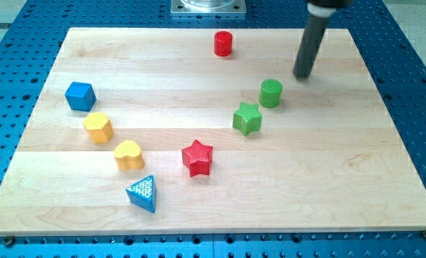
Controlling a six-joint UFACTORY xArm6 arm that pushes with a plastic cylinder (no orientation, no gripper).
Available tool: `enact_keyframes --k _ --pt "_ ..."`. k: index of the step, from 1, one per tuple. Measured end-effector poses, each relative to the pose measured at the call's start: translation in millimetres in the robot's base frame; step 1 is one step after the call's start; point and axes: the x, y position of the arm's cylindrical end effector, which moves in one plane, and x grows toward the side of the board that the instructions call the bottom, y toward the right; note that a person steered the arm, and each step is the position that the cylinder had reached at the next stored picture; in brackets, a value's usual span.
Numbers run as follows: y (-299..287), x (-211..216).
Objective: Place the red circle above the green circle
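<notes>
The red circle [223, 44] stands near the top edge of the wooden board, a little right of centre. The green circle [271, 93] stands lower and to the right of it. My tip [302, 74] rests on the board just up and right of the green circle, a short gap away from it, and well to the right of the red circle. The rod rises from the tip toward the view's top.
A green star [247, 119] sits just down-left of the green circle. A red star [197, 158] lies below centre. A blue cube [79, 95], a yellow hexagon-like block [98, 127], a yellow heart [129, 155] and a blue triangle [143, 193] stand at the left.
</notes>
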Motion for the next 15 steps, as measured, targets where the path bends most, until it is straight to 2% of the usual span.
enact_keyframes --k 1,3,4,5,7,9,11,12,13,14,15 --pt "3 -96" --pt "-25 -96" --pt "-92 -95" --pt "-86 -62" --pt "-186 -61" --pt "-172 -64" --pt "-213 -64" --pt "-173 -90" --pt "-111 -80" --pt "-126 -76" --pt "-127 -90"
